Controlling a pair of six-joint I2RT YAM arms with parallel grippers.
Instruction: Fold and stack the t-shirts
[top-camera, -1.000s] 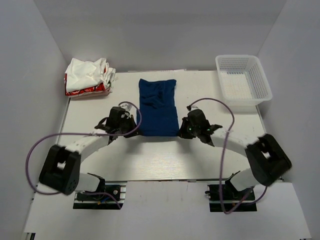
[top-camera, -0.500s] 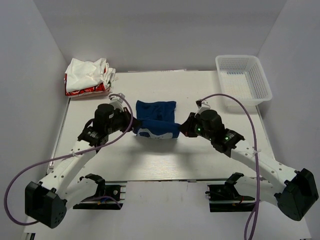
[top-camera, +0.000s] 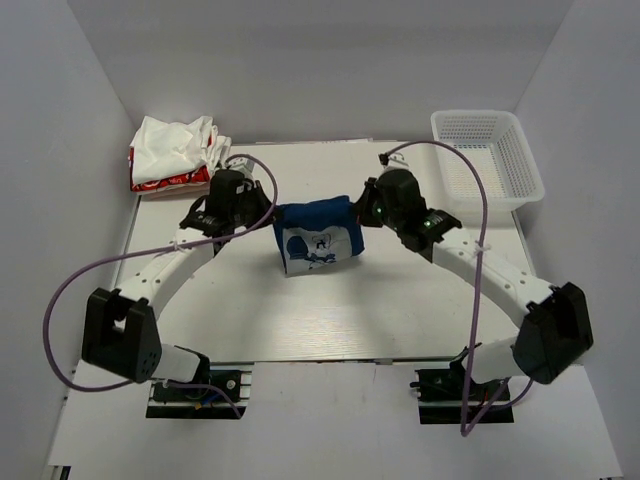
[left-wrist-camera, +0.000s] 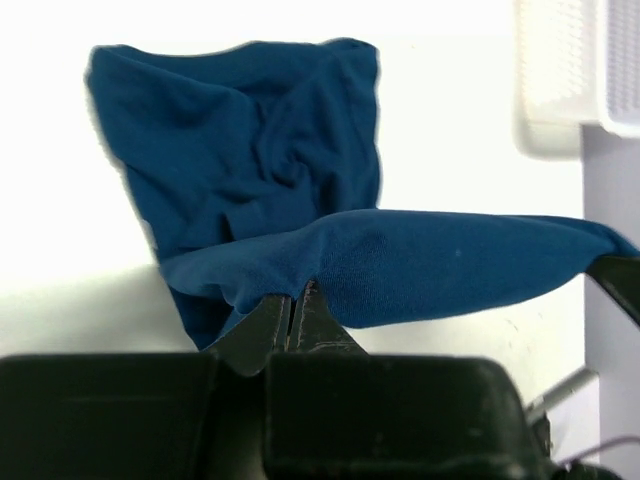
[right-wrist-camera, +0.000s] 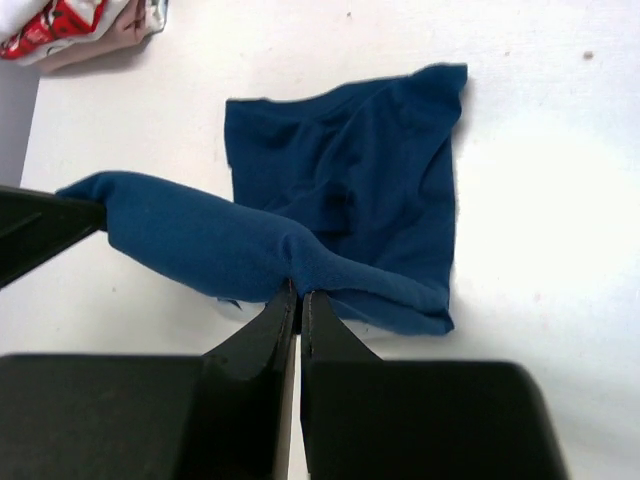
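A navy blue t-shirt (top-camera: 318, 237) lies mid-table, its near edge lifted and carried toward the back, so the pale print on its underside shows. My left gripper (top-camera: 270, 222) is shut on the left end of that lifted edge (left-wrist-camera: 400, 260). My right gripper (top-camera: 360, 214) is shut on the right end (right-wrist-camera: 300, 262). The edge hangs stretched between them above the flat rest of the shirt (right-wrist-camera: 350, 170). More t-shirts, white with red parts, sit in a crumpled pile (top-camera: 177, 153) at the back left corner.
A white plastic mesh basket (top-camera: 487, 155) stands at the back right of the table. The table's left edge (top-camera: 128, 240) and grey side walls close in the workspace. Purple cables loop off both arms.
Both grippers have lifted the shirt's near edge and carried it toward the back, folding the shirt over itself. The arms have stretched forward and the pale print now shows.
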